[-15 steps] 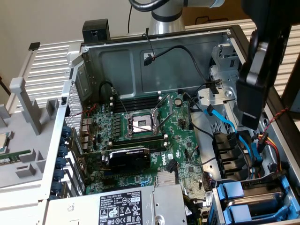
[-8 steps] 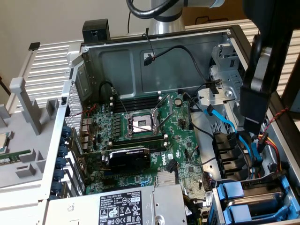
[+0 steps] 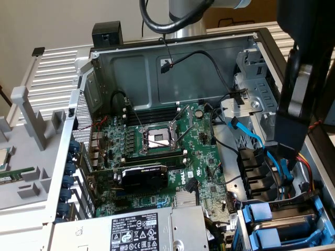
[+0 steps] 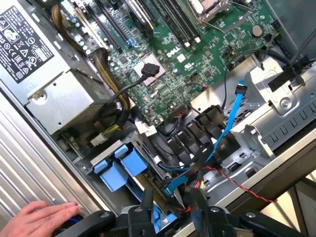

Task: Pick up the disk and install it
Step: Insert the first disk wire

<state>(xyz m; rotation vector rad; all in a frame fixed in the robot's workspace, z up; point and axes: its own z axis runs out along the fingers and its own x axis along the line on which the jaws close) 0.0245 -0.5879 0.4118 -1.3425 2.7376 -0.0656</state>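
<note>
Two blue rails (image 3: 260, 214) are framing the grey disk (image 3: 287, 225) inside the case (image 3: 157, 57); jaws are hanging open, empty, nearby.

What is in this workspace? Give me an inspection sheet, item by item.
Surface: computer case lying open, motherboard and power supply exposed.
Job's things: disk's blue rails in the drive bay; metal body visible between them.
Clutter: green memory stick and another small board on the grey stand beside the case.
Grippers: gripper open above the bay, holding nothing.
Cables: blue data cable loose; red wire over the case edge.
Surroundings: a hand on the ribbed panel beside the case.
</note>
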